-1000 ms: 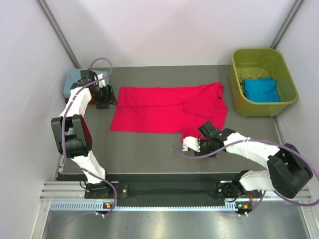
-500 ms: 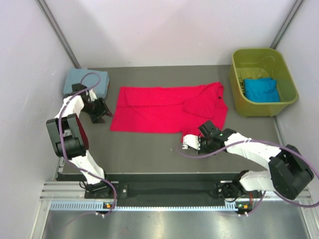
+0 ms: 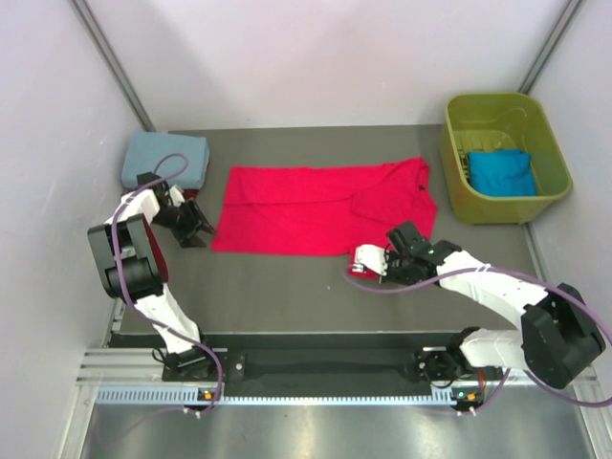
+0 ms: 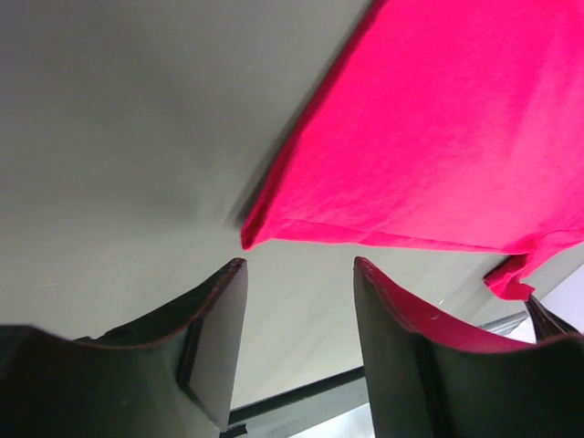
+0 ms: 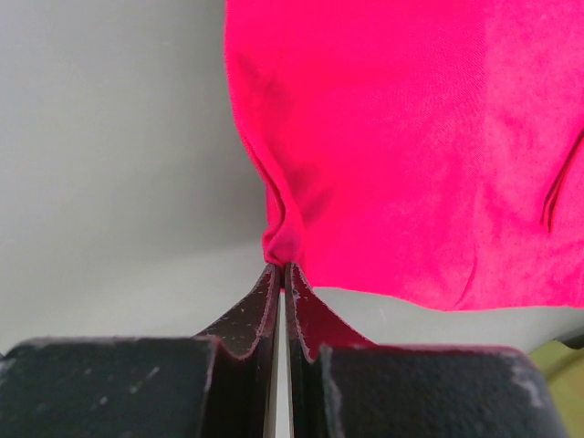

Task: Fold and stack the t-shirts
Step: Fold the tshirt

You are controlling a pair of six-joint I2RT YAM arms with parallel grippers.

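A bright red t-shirt point(image 3: 306, 206) lies spread flat mid-table, one sleeve folded over at its right. My right gripper point(image 3: 376, 256) is at its near right hem and is shut on a puckered bit of the red cloth point(image 5: 285, 239). My left gripper point(image 3: 199, 232) hovers open just left of the shirt's near left corner point(image 4: 248, 239), nothing between its fingers point(image 4: 219, 319). A folded blue-grey t-shirt point(image 3: 164, 159) rests at the far left. A bright blue t-shirt point(image 3: 501, 172) lies in the tub.
An olive-green plastic tub point(image 3: 550, 143) stands at the far right by the wall. Walls close in on both sides. Bare grey table point(image 3: 277, 287) runs between the red shirt and the arm bases.
My left gripper has come away from the blue-grey shirt, toward the red shirt's near left corner. My right gripper has shut on the hem and shifted slightly toward the far side.
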